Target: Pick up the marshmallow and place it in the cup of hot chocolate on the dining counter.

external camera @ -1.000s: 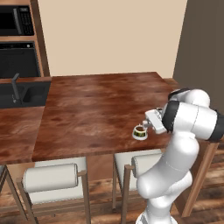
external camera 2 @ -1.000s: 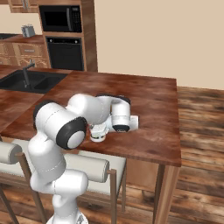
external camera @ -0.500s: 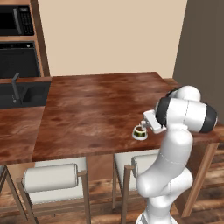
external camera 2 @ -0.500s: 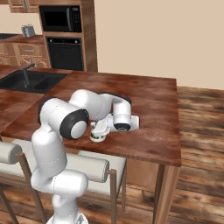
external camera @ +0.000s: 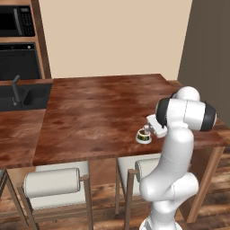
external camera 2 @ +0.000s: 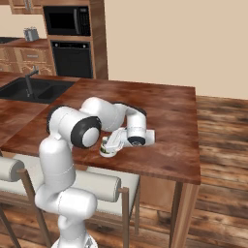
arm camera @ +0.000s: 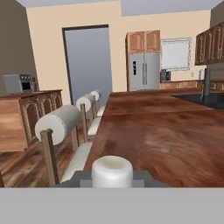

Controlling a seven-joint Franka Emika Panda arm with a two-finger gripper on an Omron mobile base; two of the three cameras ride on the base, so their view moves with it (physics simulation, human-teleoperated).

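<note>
The cup of hot chocolate (external camera: 143,136) is small and white with a dark band. It stands on its saucer near the front edge of the dining counter (external camera: 99,112). My gripper (external camera: 148,129) lies level just above the cup's right side, shut on the marshmallow (arm camera: 112,171). The marshmallow is a stubby white cylinder between the fingertips, low in the hand view. From the right base, the cup (external camera 2: 106,148) sits directly under the gripper (external camera 2: 111,143), whose hand partly covers it. The hand looks along the counter (arm camera: 166,131), away from the cup.
Pale cushioned stools (external camera: 51,182) (external camera 2: 97,186) (arm camera: 61,120) line the counter's near edge. A dark sink (external camera: 22,96) (external camera 2: 34,89) with a faucet lies at the far left. A wall oven and a microwave stand behind it. Wooden floor lies to the right.
The arm's elbow has swung upward and over. The hand with the marshmallow has crept slightly left toward the cup, which has stayed put.
</note>
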